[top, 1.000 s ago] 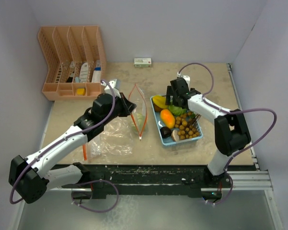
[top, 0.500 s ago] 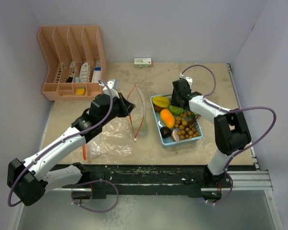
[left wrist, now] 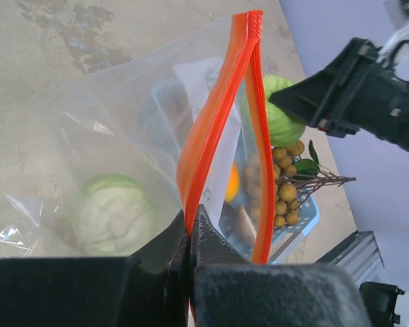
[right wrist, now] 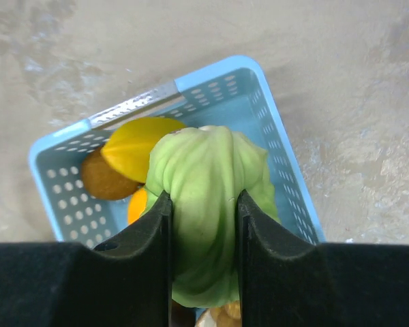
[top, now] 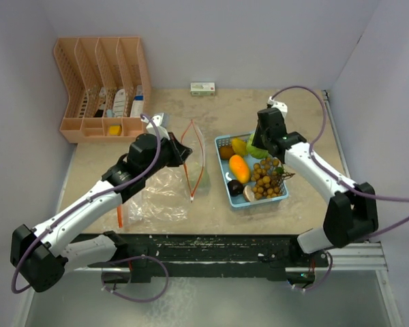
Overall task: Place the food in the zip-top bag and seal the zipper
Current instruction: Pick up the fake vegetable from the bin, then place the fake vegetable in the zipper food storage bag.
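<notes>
- Over the far end of the light blue tray (top: 222, 140), the right gripper (right wrist: 203, 204) has a firm hold of the green leafy piece (right wrist: 208, 160), black fingers (right wrist: 160, 231) pressed into both of its sides.
- Beneath that piece in the right wrist view, the yellow fruit (right wrist: 129, 146) lies against the tray's far wall, with a brown round fruit (right wrist: 101, 178) just beside it.
- Down the tray from above: the orange fruit (top: 238, 168) sits mid-tray and the bunch of small brown balls (top: 267, 178) fills the right side. The dark brown lump (top: 235, 187) and the beige round slice (top: 249, 195) share the near corner.
- At the table's (top: 293, 109) middle, left of the tray and apart from it, the zip-top bag (top: 157, 197) stands with its mouth up and its clear body crumpled toward the left arm.
- The left gripper (left wrist: 189, 228) is pinched tight on one lip of the orange zipper (left wrist: 221, 116). The other lip bows away, so the mouth gapes in a narrow leaf shape and the seal is not made.
- Through the clear film in the left wrist view, a pale green round piece (left wrist: 116, 216) shows low down; whether it is inside or behind the bag cannot be told.
- At the far left, a peach organiser (top: 102, 82) stands by the wall, and a small box (top: 202, 88) lies at the back edge.
</notes>
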`<state>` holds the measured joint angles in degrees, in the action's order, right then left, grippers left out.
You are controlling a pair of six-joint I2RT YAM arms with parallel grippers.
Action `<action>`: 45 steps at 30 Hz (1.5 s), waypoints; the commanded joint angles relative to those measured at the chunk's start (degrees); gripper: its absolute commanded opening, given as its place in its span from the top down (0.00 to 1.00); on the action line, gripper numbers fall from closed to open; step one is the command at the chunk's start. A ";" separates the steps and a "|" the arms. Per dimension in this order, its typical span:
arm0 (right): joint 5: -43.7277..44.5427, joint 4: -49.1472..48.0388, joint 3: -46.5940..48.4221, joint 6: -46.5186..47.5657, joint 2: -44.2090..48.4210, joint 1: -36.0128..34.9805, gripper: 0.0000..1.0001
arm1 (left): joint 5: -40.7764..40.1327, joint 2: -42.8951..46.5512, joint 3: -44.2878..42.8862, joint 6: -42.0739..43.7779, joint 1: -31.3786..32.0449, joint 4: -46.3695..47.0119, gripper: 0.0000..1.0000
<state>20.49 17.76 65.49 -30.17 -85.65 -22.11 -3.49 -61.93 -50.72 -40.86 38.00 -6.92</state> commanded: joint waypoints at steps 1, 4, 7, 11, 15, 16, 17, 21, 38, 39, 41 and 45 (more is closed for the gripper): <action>-2.97 1.12 1.94 2.25 5.88 0.14 0.84 | -0.24 -0.86 -1.47 0.70 -0.21 2.67 1.00; -12.27 -2.93 0.60 5.49 10.89 0.14 0.84 | -0.06 -1.58 -1.41 0.57 -0.21 3.01 1.00; -29.19 -10.26 -2.58 7.61 17.19 0.14 0.85 | 0.18 -2.32 -1.51 0.53 -0.22 3.18 1.00; -47.55 -21.46 -6.44 5.07 25.38 0.05 0.86 | 0.06 -2.74 -2.04 0.61 -0.21 2.88 1.00; -61.74 -33.52 -11.17 0.59 29.56 -0.44 0.87 | 0.05 -2.70 -2.83 0.39 -0.21 2.85 1.00; -63.74 -35.90 -12.12 -0.17 30.04 -0.86 0.87 | 0.16 -2.74 -3.28 0.35 -0.21 2.68 1.00; -64.99 -37.76 -12.93 -0.77 30.52 -1.39 0.87 | 0.29 -2.83 -3.92 0.34 -0.21 2.16 1.00; -68.69 -48.08 -16.69 -6.52 30.51 -4.02 0.87 | 0.18 -2.79 -6.39 0.34 -0.21 -0.45 1.00; -54.92 -72.78 -25.72 -13.47 18.00 -13.06 0.88 | 2.39 -0.15 -6.14 -1.82 -0.22 -1.17 1.00; -53.25 -72.62 -26.29 -13.00 17.45 -13.09 0.88 | 2.43 0.51 -5.82 -1.92 -0.21 -1.17 1.00; -49.59 -70.60 -27.20 -11.47 16.85 -13.08 0.89 | 2.51 1.80 -5.39 -2.16 -0.21 -1.52 1.00; -44.19 -66.87 -27.87 -8.87 15.97 -13.09 0.89 | 2.69 4.22 -4.53 -2.47 -0.21 -2.86 1.00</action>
<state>-34.28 -50.68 38.22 -42.63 -68.31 -35.64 -3.36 -62.54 -54.78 -41.58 37.15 -12.49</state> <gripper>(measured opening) 0.467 0.004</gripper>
